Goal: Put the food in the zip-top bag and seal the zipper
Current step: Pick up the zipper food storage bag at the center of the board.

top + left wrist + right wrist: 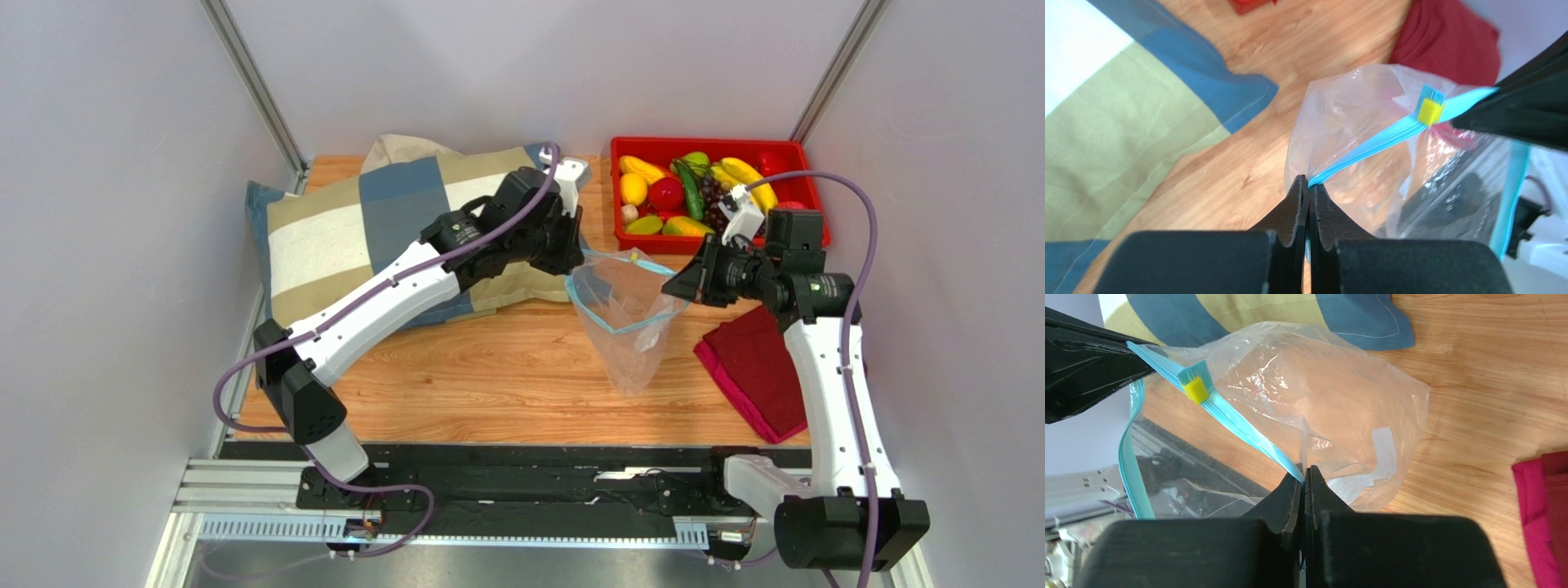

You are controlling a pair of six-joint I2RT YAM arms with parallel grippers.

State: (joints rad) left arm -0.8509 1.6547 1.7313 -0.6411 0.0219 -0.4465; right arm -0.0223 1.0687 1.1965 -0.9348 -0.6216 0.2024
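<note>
The clear zip-top bag hangs above the wooden table, held up by both grippers at its mouth. Its light blue zipper runs between them, with a yellow slider about midway; the slider also shows in the right wrist view. My left gripper is shut on the zipper's left end. My right gripper is shut on the zipper's right end. The bag looks empty. The food lies in the red tray behind the bag.
A checked pillow lies at the back left under my left arm. A dark red cloth lies on the table at the right, below my right wrist. White walls close in both sides.
</note>
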